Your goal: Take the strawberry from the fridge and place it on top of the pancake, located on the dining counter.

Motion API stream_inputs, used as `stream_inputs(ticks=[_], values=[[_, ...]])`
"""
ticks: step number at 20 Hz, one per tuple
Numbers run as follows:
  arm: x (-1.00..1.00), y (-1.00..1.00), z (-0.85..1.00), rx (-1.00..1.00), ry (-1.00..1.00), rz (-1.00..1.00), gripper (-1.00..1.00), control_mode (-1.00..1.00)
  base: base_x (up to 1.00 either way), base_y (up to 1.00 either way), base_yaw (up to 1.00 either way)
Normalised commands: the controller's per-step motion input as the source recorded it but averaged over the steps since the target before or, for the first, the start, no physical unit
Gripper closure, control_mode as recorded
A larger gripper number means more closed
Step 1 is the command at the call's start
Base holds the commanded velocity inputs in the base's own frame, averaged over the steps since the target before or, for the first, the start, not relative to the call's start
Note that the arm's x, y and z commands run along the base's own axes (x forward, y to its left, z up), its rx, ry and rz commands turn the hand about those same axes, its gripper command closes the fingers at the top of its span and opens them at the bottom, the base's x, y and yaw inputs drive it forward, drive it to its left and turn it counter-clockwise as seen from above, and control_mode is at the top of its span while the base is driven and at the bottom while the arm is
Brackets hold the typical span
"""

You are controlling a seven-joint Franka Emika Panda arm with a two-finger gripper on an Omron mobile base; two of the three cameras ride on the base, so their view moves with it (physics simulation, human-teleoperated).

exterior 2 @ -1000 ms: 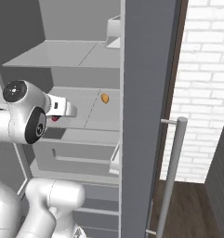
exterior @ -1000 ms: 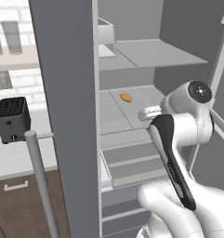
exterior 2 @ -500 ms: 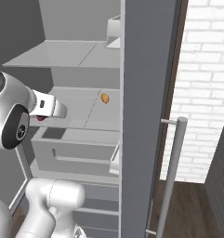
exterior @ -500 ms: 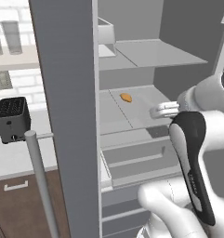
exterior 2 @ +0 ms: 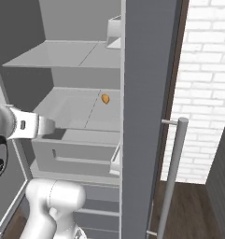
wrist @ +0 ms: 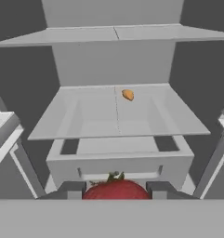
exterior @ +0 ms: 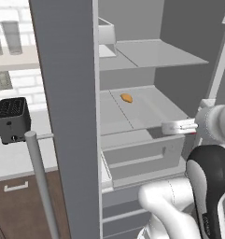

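In front of the open fridge [exterior: 67,116], the gripper [wrist: 116,188] has its fingers [wrist: 72,189] closed on the strawberry [wrist: 116,190], one on each side so it will not drop. It sits out past the front edge of the middle shelf [wrist: 146,116]. An orange food bit [wrist: 128,95] lies near the shelf's back edge.

From behind the arm on its left, we look forward and down past the open door into the fridge [exterior: 146,107]. From behind on its right, we face the same interior past the other door. Both share the middle shelf [exterior 2: 81,109] and its orange-tan food item [exterior: 126,98]. From the hand we look forward and down at that shelf, centred, food at the far side.
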Motion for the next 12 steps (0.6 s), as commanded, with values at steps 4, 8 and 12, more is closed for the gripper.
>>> stream_inputs(ticks=[4,8,12], values=[[-0.1,0.0,0.01,0.0,-0.03,-0.01,1.0,1.0,-0.32,0.0,-0.05],[0.0,0.0,0.0,0.0,0.0,0.0,1.0,1.0,-0.96,-0.04,-0.03],[0.0,0.0,0.0,0.0,0.0,0.0,1.0,1.0,-1.0,0.0,0.0]])
